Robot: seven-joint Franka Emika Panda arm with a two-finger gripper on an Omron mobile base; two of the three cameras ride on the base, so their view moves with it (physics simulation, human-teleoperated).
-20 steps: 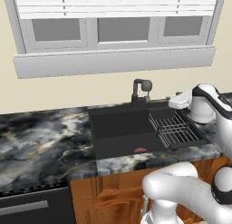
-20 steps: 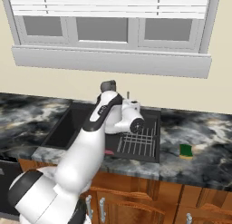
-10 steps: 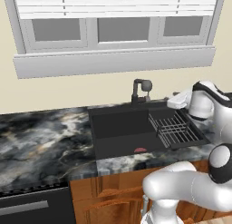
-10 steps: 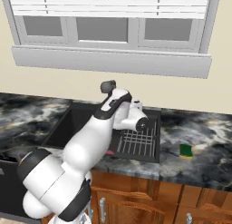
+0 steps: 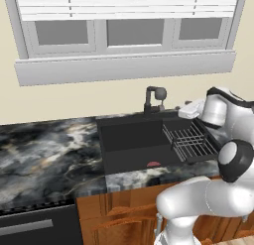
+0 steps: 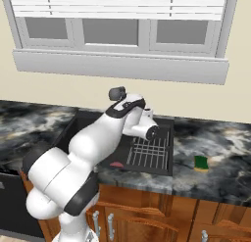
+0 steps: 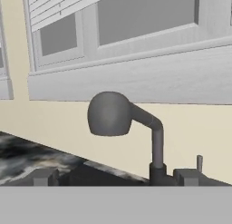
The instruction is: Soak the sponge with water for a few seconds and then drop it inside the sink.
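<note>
Hovering open-jawed and empty over the dish rack (image 6: 149,153) facing the faucet (image 7: 131,128), the gripper (image 5: 190,109) risks clipping the faucet or rack as it swings toward the sponge (image 6: 201,163), well off to its right on the counter (image 6: 215,153).

I count one sponge (image 6: 201,163), one sink (image 5: 133,145), one tap (image 5: 155,99), one wire rack (image 5: 191,141), one robot arm (image 6: 93,147) and three window panes.
</note>
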